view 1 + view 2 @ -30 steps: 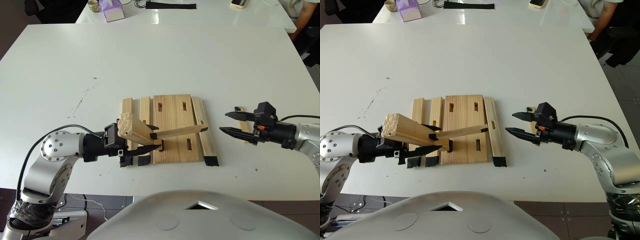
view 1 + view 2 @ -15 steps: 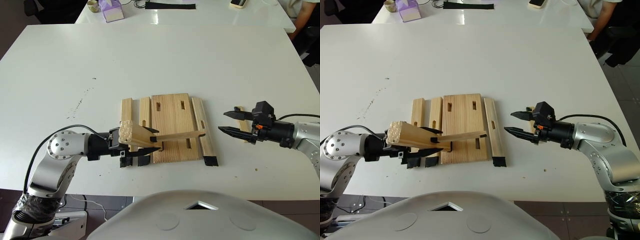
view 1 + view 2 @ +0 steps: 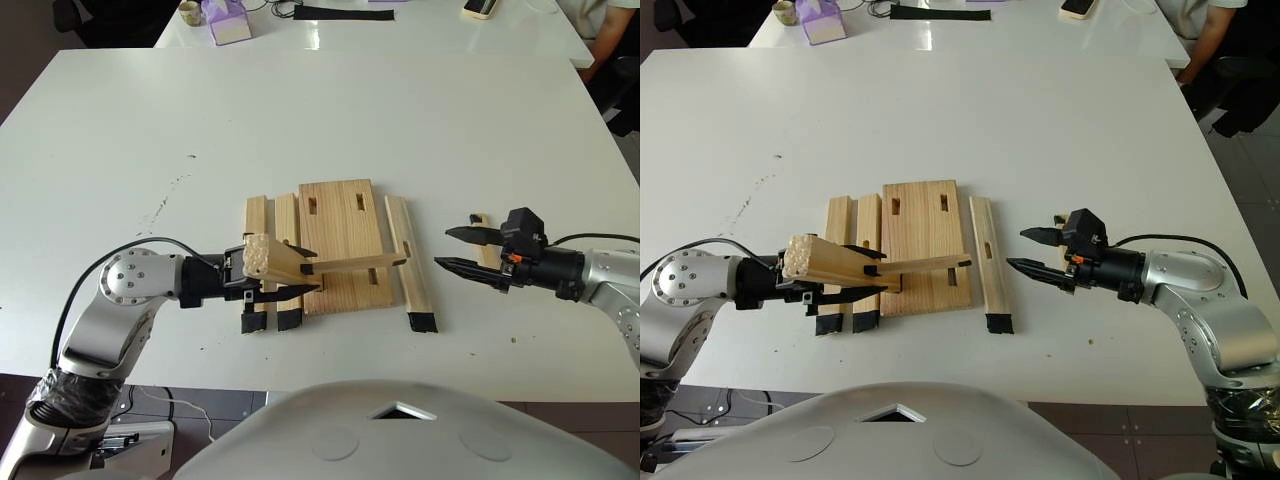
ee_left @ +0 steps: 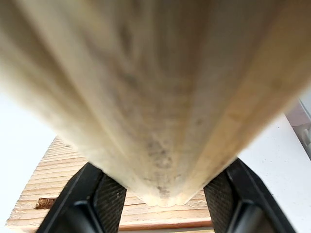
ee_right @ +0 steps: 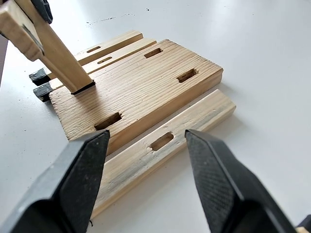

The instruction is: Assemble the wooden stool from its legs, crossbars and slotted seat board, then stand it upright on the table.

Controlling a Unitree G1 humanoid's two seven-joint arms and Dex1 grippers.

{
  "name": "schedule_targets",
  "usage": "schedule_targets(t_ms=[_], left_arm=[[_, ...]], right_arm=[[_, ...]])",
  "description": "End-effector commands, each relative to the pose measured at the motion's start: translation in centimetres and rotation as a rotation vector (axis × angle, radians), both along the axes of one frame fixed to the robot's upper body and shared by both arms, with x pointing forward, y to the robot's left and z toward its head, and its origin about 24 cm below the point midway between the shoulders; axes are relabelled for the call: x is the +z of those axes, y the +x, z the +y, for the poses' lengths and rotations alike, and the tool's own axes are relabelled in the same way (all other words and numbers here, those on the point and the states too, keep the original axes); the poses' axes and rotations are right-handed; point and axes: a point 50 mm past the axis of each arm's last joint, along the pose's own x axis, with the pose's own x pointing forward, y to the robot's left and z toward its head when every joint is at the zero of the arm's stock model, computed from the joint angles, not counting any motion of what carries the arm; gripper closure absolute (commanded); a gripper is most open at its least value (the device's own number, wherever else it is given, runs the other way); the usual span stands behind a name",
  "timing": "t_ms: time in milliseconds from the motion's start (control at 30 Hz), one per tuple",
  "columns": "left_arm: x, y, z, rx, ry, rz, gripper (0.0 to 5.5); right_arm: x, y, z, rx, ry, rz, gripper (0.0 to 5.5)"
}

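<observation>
The slotted seat board [image 3: 338,225] lies flat mid-table. My left gripper [image 3: 300,273] is shut on a wooden leg [image 3: 345,264], held upright, its black-tipped end [image 3: 403,251] over the board's left edge near a slot. In the left wrist view the leg [image 4: 155,97] sits between the fingers [image 4: 99,196]. Two legs [image 3: 256,240] [image 3: 287,235] lie left of the board and one leg [image 3: 411,268] lies right of it. My right gripper [image 3: 443,247] is open just right of that leg [image 5: 165,141]. A short crossbar [image 3: 482,222] lies behind it.
The lying legs have black feet [image 3: 422,322] toward the table's front edge. Dark specks [image 3: 165,200] mark the table at the left. A tissue box [image 3: 225,18], a cup [image 3: 188,10] and a black strip [image 3: 345,12] sit on the far table.
The held leg has come down a little, still upright. The seat board has slid a little away and to the left, turning slightly. My right gripper has barely moved.
</observation>
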Motion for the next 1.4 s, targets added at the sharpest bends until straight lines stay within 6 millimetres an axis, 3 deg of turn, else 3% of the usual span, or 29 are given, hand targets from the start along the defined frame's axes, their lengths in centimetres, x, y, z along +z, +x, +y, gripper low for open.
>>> schedule_targets(t_ms=[33, 167, 200, 433, 567, 800, 1033, 1100, 1233, 1400], left_arm=[[-2.2, 0.2, 0.6, 0.040, 0.122, 0.180, 3.45], [-2.1, 1.8, 0.6, 0.063, 0.137, 0.178, 3.45], [-2.1, 2.0, 0.7, 0.042, 0.157, 0.147, 3.09], [-1.7, 3.6, 1.1, 0.035, 0.184, 0.025, 2.16], [-0.2, 4.5, 2.1, 0.094, 0.149, 0.007, 2.16], [-0.2, 2.1, 5.2, 0.115, 0.266, 0.010, 2.16], [-0.2, 1.1, 7.7, 0.490, 0.241, 0.106, 2.16], [-0.4, 0.0, 7.3, 0.555, 0.225, 0.211, 2.16], [-0.7, -1.9, 5.3, 0.604, 0.184, 0.417, 1.55], [-0.9, -2.4, 5.5, 0.720, 0.262, 0.503, 1.55]], right_arm=[[0.2, 0.2, 0.3, 0.016, -0.012, -0.022, 2.65], [0.0, 0.2, 0.5, 0.019, -0.015, -0.021, 2.65], [0.0, 0.3, 0.5, 0.020, -0.015, -0.021, 2.65], [-0.1, 0.1, 0.6, 0.016, -0.015, -0.020, 2.65], [-0.2, -0.3, 0.5, 0.008, -0.014, -0.017, 2.65], [-0.6, -1.4, 0.2, -0.059, -0.014, -0.014, 2.65], [-0.7, -3.1, -0.4, -0.157, -0.016, -0.024, 2.65], [-0.8, -3.8, -0.7, -0.196, -0.018, -0.026, 2.65], [-1.1, -4.3, -0.7, -0.232, -0.020, -0.029, 2.65], [-1.2, -4.6, -0.6, -0.248, -0.020, -0.032, 2.65]])
